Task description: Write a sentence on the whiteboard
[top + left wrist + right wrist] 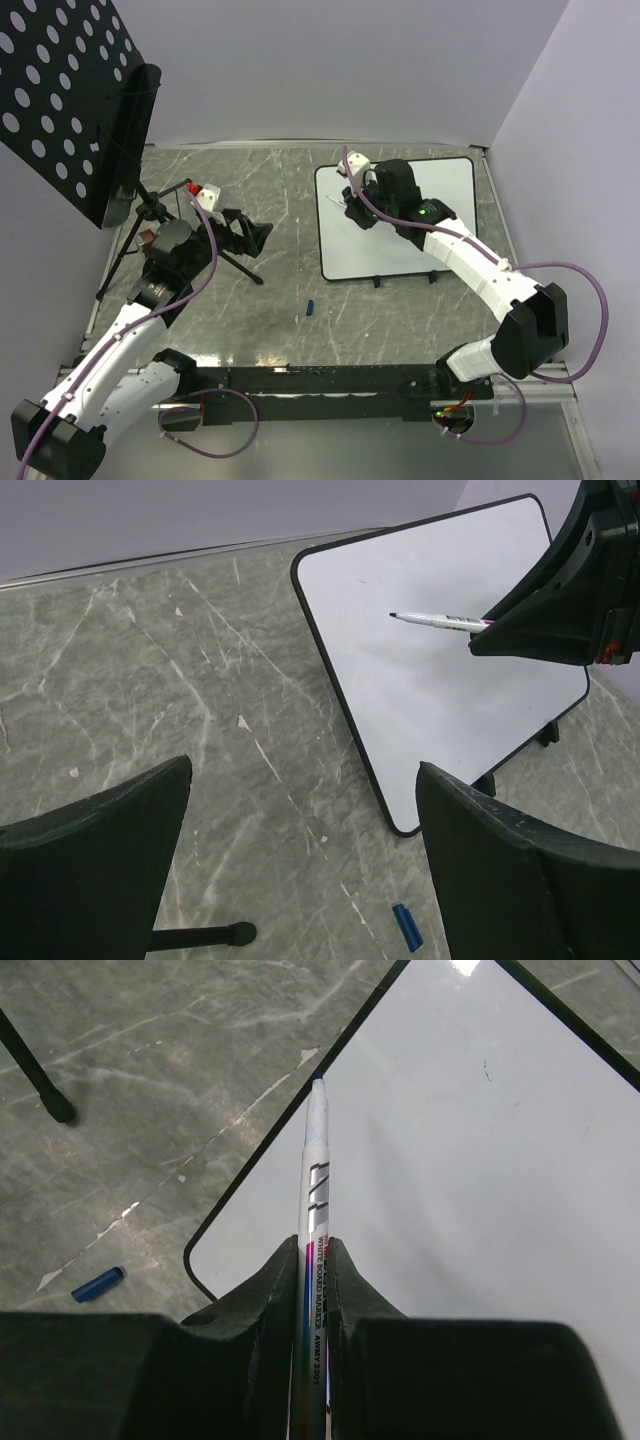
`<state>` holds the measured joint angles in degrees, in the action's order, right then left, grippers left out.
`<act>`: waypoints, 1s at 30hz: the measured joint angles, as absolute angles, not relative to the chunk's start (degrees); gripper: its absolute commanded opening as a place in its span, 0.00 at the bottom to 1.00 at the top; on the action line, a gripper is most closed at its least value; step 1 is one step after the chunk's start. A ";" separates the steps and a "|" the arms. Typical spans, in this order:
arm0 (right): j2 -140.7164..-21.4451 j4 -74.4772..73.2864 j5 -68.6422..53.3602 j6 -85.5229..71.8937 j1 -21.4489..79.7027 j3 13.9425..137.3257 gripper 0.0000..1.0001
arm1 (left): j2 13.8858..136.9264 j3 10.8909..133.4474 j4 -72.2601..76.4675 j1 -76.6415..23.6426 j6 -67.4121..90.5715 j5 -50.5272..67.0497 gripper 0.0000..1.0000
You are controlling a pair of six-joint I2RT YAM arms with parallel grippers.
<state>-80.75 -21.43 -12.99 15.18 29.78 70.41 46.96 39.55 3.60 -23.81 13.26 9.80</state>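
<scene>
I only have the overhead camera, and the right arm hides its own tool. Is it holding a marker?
Observer: Yes, the right wrist view shows the right tool shut on a whiteboard marker.
Operator: Anything written on the whiteboard under that arm?
Observer: No words. The whiteboard there is blank except for one tiny dark mark.

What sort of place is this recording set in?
Probably a robot lab bench: plain white surrounding walls, a grey marble-patterned tabletop, and a black perforated panel standing at one side.
</scene>
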 measured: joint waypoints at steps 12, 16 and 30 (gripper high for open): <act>-80.90 -22.06 -13.15 17.43 29.58 70.96 0.00 | 46.96 39.55 3.60 -23.81 14.90 8.78 0.97; -81.45 -21.98 -13.04 17.45 29.58 72.14 0.00 | 46.96 39.55 3.60 -23.81 14.87 8.78 0.97; -89.17 -21.17 -6.39 14.63 29.56 75.35 0.00 | 46.96 39.55 3.60 -23.81 14.87 8.78 0.97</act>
